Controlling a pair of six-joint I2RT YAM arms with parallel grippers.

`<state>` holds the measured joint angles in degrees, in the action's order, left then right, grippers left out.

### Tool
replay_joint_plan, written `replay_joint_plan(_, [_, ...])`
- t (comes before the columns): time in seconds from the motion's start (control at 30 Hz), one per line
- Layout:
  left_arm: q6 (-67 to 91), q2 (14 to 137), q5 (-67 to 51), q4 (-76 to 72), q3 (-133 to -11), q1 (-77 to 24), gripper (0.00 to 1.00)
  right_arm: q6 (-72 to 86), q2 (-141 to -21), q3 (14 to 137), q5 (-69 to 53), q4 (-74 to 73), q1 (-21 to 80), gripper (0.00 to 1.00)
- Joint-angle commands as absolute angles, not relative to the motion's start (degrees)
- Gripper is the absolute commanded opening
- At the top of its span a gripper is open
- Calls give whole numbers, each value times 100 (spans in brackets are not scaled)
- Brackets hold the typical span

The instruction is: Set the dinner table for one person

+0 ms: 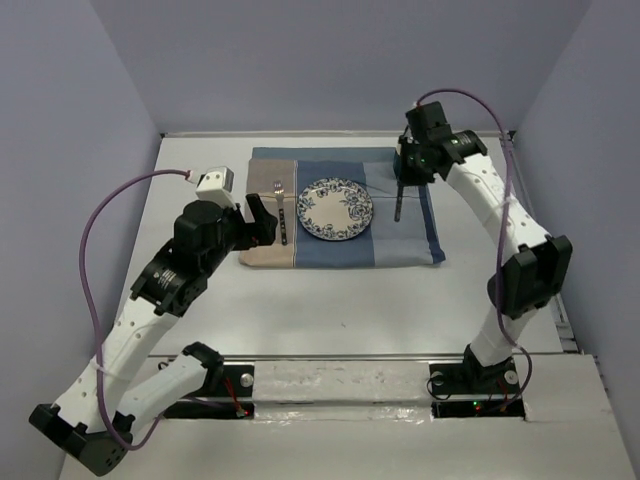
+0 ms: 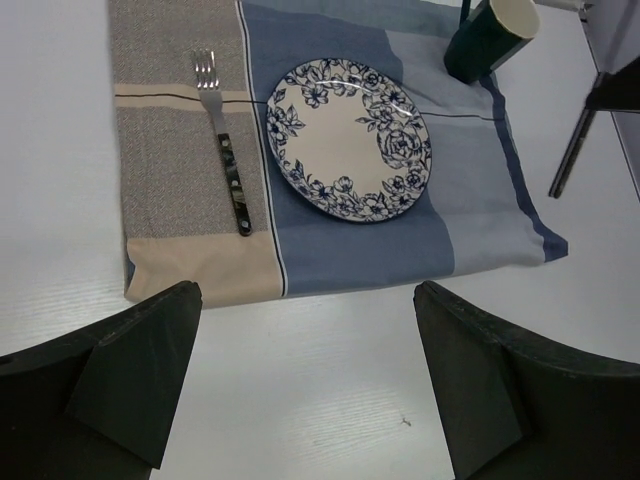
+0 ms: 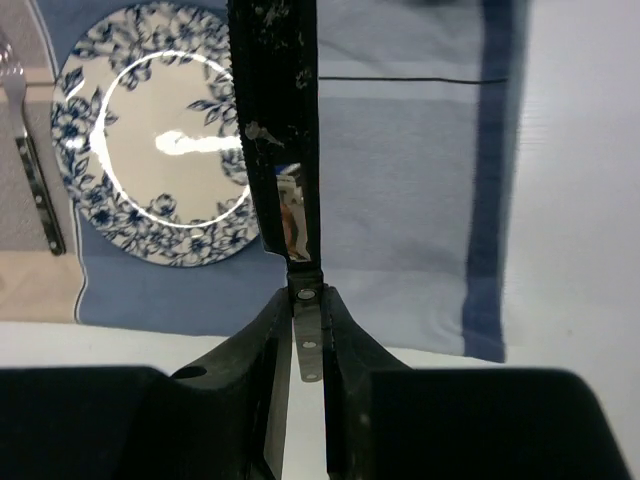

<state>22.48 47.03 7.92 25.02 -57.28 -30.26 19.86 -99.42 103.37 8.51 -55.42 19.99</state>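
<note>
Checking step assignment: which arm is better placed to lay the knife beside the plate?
Right. The right end effector grips the knife right of the plate; the left end effector is open and empty by the fork.

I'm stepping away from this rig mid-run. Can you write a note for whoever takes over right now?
Left gripper: open, empty, by the left side of the mat.
Right gripper: shut on the knife, which hangs over the right side of the mat. I cannot tell whether its tip touches the cloth.
In place on the dinner table: the mat, with the fork on it left of the plate, and the dark green cup at its far right corner.
Left to do: probably lay the knife on the mat right of the plate, then release.
</note>
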Motion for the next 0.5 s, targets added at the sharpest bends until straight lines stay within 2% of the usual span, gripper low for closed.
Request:
replay_joint_plan(0.0, [2329,4737,967,2373,-6073,-2988,99,1942,-10932,11126,283,-5889,2171,0])
replay_joint_plan(0.17, [2382,4790,967,2487,-6161,-2979,99,2021,-11968,11583,316,-5897,2171,0])
replay_joint_plan(0.47, [2206,4930,1002,2514,-6249,-2971,99,1969,-12832,11936,325,-5915,2048,0])
